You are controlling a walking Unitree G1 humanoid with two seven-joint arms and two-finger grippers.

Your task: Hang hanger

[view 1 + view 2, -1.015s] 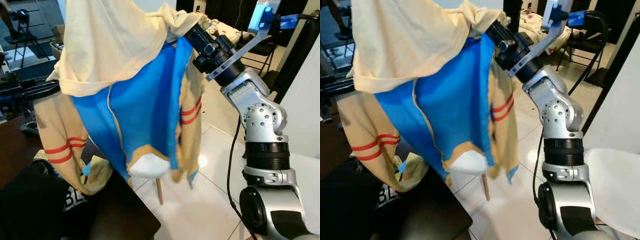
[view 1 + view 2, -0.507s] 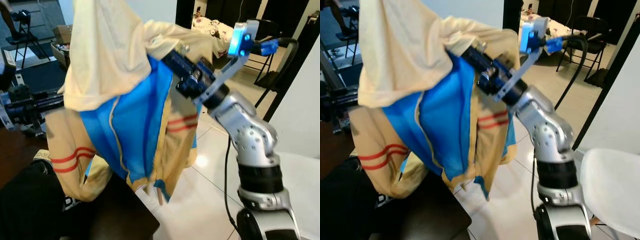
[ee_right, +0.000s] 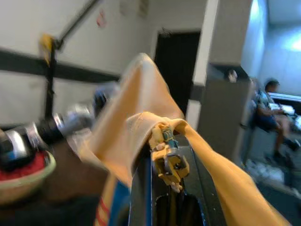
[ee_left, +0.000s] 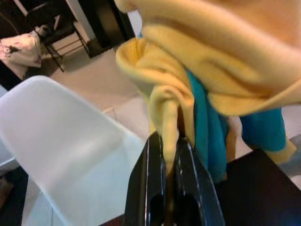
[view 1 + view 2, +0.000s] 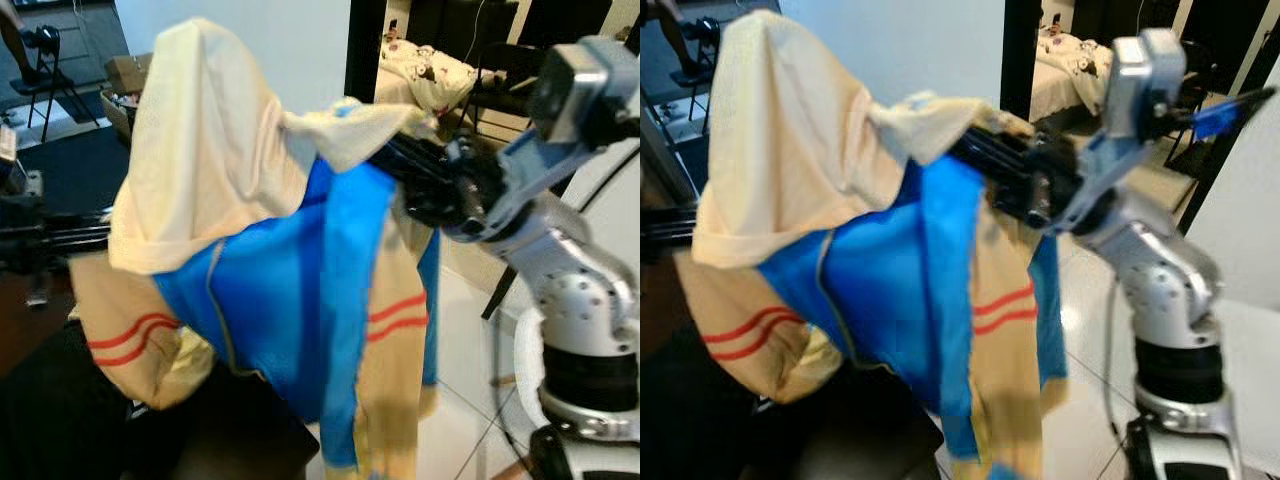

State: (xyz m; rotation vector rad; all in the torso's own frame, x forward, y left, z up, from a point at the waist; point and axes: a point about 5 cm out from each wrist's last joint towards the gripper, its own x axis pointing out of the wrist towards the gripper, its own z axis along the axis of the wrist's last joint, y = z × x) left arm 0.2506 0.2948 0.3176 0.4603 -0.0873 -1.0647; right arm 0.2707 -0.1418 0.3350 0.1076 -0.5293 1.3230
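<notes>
Left eye view: the right pincer (image 5: 400, 160) reaches in from the right arm and its 2 black fingers are closed on the collar of a cream and blue fabric jacket with red stripes (image 5: 290, 300). The jacket hangs down from the pincer, its long axis roughly vertical, the blue lining facing the camera and the cream hood bulging up beside the pincer. 2 red stripes ring each sleeve. Below the jacket lies a dark table (image 5: 220, 430). The picture is blurred.

Right eye view: same scene; a white plastic chair (image 5: 1260, 370) stands behind the silver arm.

Left wrist view: the left pincer (image 4: 169, 155) is narrow, its 2 fingers nipping a rolled cream fold of the jacket, with blue cloth hanging just past it and the white chair beside it.

Right wrist view: the right pincer grips the cream collar, where a small yellow zipper pull (image 3: 170, 162) sits between the fingers. No writing can be read.
</notes>
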